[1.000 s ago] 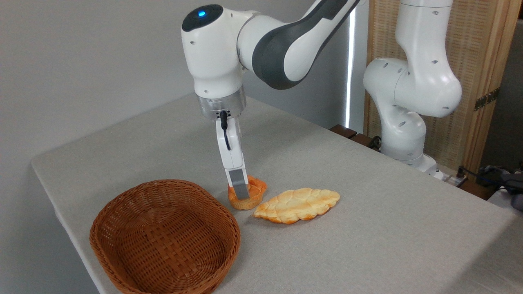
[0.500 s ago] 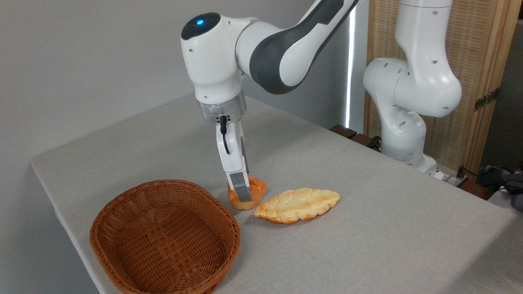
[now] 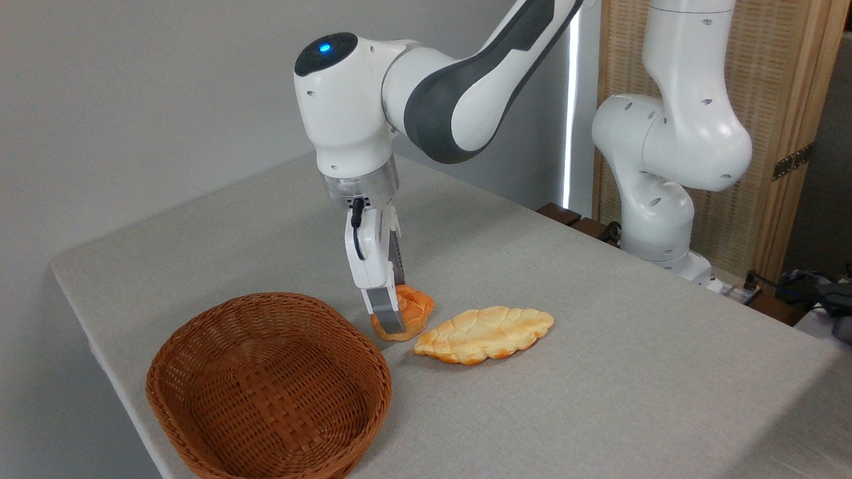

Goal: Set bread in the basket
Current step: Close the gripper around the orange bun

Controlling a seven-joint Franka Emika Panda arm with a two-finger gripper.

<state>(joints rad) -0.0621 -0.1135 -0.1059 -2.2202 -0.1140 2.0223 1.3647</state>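
The bread (image 3: 414, 310), a small round orange-brown bun with a knotted top, rests on the table just right of the basket's far end. My gripper (image 3: 397, 313) points down and straddles it. The near finger (image 3: 385, 307) stands against the bun's front-left side and its tip is close to the table. The far finger's tip is hidden behind the bun. The bun looks unsqueezed, so the jaws seem open around it. The brown wicker basket (image 3: 200, 399) lies at the front left with nothing in it.
A long flat pale-golden leaf-shaped bread (image 3: 484, 334) lies just right of the bun, nearly touching it. The table's left edge (image 3: 100, 346) runs close beside the basket. The arm's white base (image 3: 655, 219) stands at the back right.
The wrist has come down a little and turned, so the near finger shifted slightly left and lower along the bun. The bun and the basket have stayed in place.
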